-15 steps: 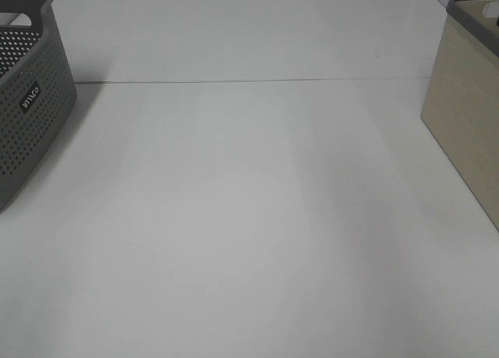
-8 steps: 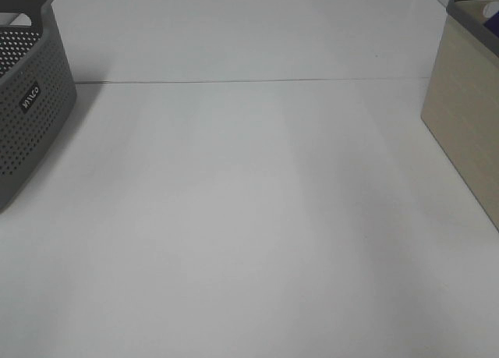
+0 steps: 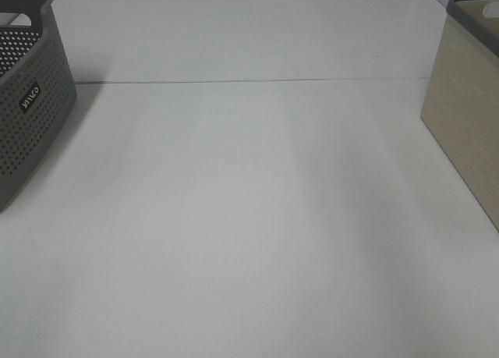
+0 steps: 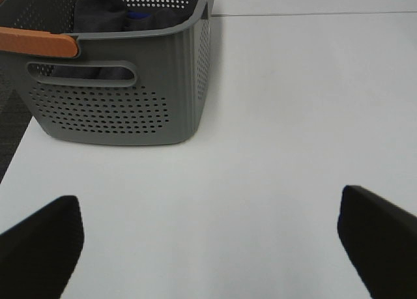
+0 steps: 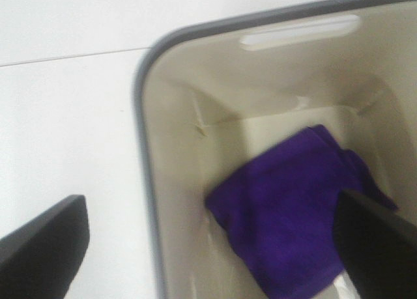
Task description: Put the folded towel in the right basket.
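The folded purple towel lies on the floor of the beige right basket, seen in the right wrist view. My right gripper is open and empty above the basket's mouth, with one dark finger over the table and the other over the towel. In the exterior high view only the basket's beige wall shows at the right edge; the towel and both grippers are out of that view. My left gripper is open and empty above the white table.
A grey perforated basket with dark clothes inside and an orange handle stands ahead of the left gripper; it sits at the far left of the exterior high view. The white table lies between the baskets.
Half a second ago a bit of purple showed at the right basket's rim in the exterior high view; it no longer shows there.
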`<state>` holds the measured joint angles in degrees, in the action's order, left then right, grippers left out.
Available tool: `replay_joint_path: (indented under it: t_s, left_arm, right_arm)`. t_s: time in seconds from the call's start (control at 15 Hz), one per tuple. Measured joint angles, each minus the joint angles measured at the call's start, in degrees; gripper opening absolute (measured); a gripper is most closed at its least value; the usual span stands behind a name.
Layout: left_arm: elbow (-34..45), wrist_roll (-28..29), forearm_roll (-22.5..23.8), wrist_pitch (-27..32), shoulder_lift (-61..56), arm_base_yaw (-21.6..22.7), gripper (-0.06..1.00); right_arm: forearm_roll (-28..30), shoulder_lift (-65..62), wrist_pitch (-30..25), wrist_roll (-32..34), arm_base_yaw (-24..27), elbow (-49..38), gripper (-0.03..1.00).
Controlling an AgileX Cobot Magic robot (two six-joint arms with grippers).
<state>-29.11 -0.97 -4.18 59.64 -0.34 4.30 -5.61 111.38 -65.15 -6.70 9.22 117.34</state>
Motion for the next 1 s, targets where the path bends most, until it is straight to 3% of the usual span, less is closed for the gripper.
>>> replay_joint_path:
  t_s: [0.27,0.33,0.4,0.67,0.87,1.0]
  left_arm:
    - [0.00,0.00,0.00,0.00,0.00,0.00,0.99]
    - [0.00,0.00,0.00,0.00,0.00,0.00,0.99]
    - [0.00,0.00,0.00,0.00,0.00,0.00,0.99]
    - [0.00,0.00,0.00,0.00,0.00,0.00,0.99]
    - [0.00,0.00,0.00,0.00,0.00,0.00,0.99]
    - [0.00,0.00,0.00,0.00,0.00,0.00,0.99]
  right_arm:
    - [0.97,0.00,1.55,-0.17,-9.17,0.00,0.97]
    - [2.41,0.00,-3.38,2.41,-11.29,-0.34,0.97]
    - [2.81,-0.57,-3.78,3.27,-11.40,-2.18,0.97]
    - [0.46,-11.17,-0.23,3.04,-11.29,-18.39,0.97]
    - [-0.86,-30.88,7.16,2.98,-11.29,-35.18,0.97]
    - [-1.32,-42.57,7.85,2.98,-11.29,-45.21,0.97]
